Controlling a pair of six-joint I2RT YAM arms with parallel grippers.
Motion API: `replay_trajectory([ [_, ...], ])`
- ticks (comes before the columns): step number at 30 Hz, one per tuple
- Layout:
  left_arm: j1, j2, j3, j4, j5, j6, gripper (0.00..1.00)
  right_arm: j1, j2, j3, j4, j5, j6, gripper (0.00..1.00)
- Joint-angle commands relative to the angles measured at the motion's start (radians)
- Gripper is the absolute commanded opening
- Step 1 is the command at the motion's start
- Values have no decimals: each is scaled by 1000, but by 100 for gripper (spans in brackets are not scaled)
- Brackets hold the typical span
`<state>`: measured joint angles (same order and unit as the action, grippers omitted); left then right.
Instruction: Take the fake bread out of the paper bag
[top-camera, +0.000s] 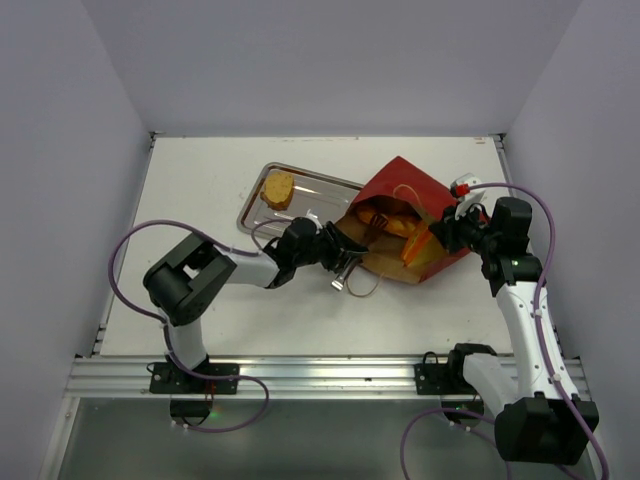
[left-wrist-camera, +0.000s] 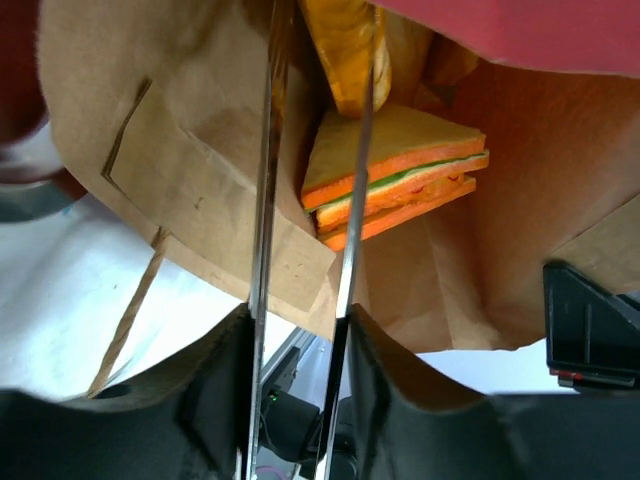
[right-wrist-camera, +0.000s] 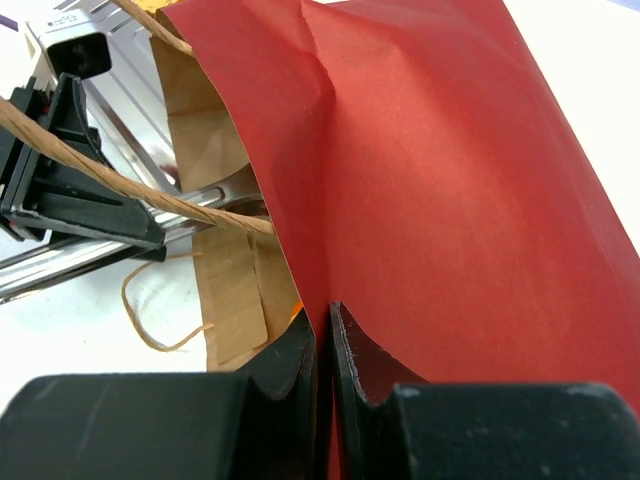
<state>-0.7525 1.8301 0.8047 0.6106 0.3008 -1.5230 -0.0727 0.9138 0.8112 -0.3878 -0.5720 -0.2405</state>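
The red paper bag (top-camera: 408, 185) lies on its side, its brown mouth facing left. Inside it are a golden long roll (left-wrist-camera: 345, 50) and a layered orange sandwich slice (left-wrist-camera: 400, 170), both also in the top view (top-camera: 395, 222). My left gripper (top-camera: 348, 258) reaches into the mouth with metal tongs. Their long arms stand apart on either side of the roll, with a sliver of paper showing by the left one; the tips run out of frame. My right gripper (right-wrist-camera: 322, 310) is shut on the bag's red upper edge (right-wrist-camera: 430, 180) and holds it up.
A metal tray (top-camera: 250, 215) sits left of the bag and holds one golden bread piece (top-camera: 278, 190). One of the bag's string handles (top-camera: 362, 287) trails onto the table by the left gripper. White walls close in the table on three sides.
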Motion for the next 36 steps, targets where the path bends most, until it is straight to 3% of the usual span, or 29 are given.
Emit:
replay_trajectory([
  [1, 21, 21, 62, 15, 8, 41, 42, 2, -10, -4, 21, -15, -5, 11],
  [2, 22, 23, 67, 17, 9, 46, 39, 4, -10, -4, 21, -15, -5, 12],
  [6, 36, 8, 64, 11, 11, 76, 12, 2, -10, -7, 21, -8, -8, 11],
  [11, 38, -80, 42, -37, 20, 141, 0, 4, -10, -7, 26, 17, -8, 11],
  [18, 33, -218, -25, -69, 35, 179, 0, 2, 0, -7, 78, 101, 55, 6],
  [24, 27, -247, -39, -78, 34, 192, 0, 22, 19, -20, 110, 136, 73, 4],
  [36, 22, -249, 94, -152, 43, 262, 0, 119, 68, -38, 199, 253, 116, 2],
])
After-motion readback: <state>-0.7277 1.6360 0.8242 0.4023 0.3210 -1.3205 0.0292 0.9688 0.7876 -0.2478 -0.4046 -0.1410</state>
